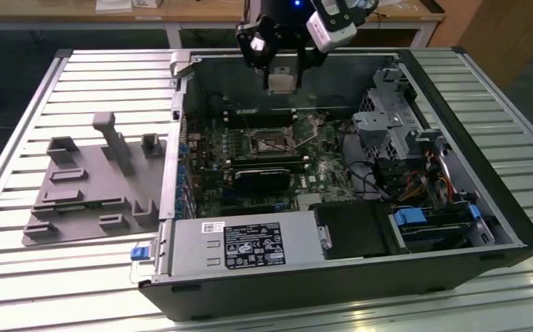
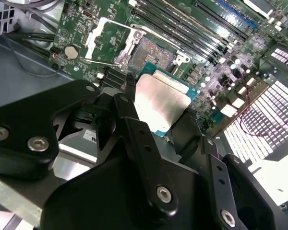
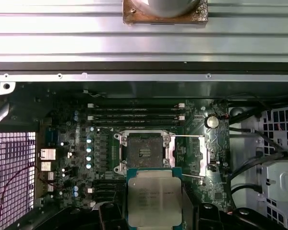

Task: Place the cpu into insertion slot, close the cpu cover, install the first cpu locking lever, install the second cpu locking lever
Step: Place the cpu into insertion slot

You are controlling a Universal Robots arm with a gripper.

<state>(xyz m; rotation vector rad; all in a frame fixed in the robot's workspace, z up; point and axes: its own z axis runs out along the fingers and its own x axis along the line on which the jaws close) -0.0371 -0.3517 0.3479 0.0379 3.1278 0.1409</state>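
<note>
Gripper (image 1: 283, 69) was pinching the cpu (image 3: 154, 197) by two opposite edges, metal top facing the wrist cameras. Edge grip probably kept the underside free to seat flat. Cpu hung in the air above the open computer case (image 1: 488, 207), not touching the board. The insertion slot (image 3: 144, 153) sat below the gripper, well apart, dark centre exposed. The cpu cover (image 2: 92, 42) was flipped open beside the slot, so the socket looked ready to take the chip; placing not yet done. Around it: long memory slots (image 3: 134, 112) just past the socket, a black card (image 1: 262, 180) on the socket's other side, and cables (image 1: 368, 183) and the drive cage (image 1: 391, 128) off to one side of the gripper. A grey fixture tray (image 1: 82, 200) lay outside the case, well apart. Nothing appeared to block the path between chip and socket; the raised cover looked like the closest thing to catch.
</note>
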